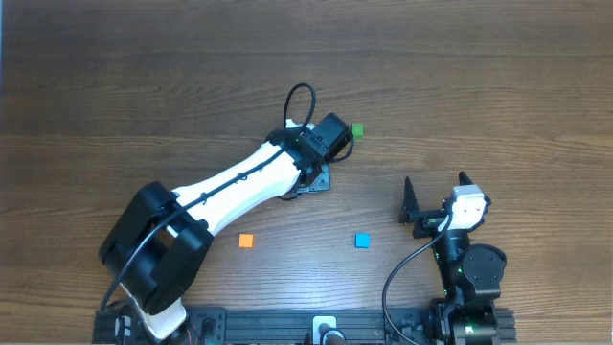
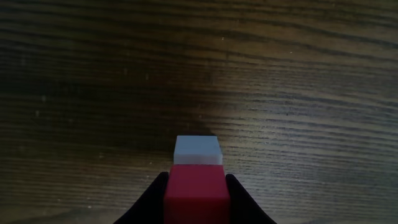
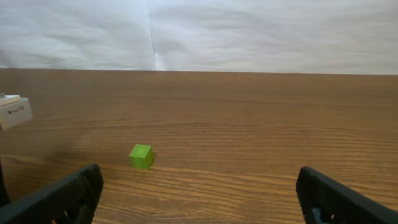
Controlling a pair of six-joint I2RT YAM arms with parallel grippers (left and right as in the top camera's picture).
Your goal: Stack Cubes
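Brown wood-grain counter [image 1: 498, 86] beneath it all, with a pale wall [image 3: 249, 31] behind in the right wrist view. At the centre, red cube [image 2: 196, 190], pinched between the two dark fingers of the left claw [image 2: 196, 180], which is closed snug against its sides. Just beyond it, white cube [image 2: 198, 150], edge to edge with the red one; cannot tell whether touching. Just beside the far end of the left arm [image 1: 239, 182] in the top view, green cube [image 1: 357, 129], sitting alone on the wood. Nearer the arm bases, orange cube [image 1: 246, 241] and blue cube [image 1: 362, 240], well apart from each other. Out at the right side, right claw [image 1: 436, 182], spread wide, holding nothing, facing toward the green cube.
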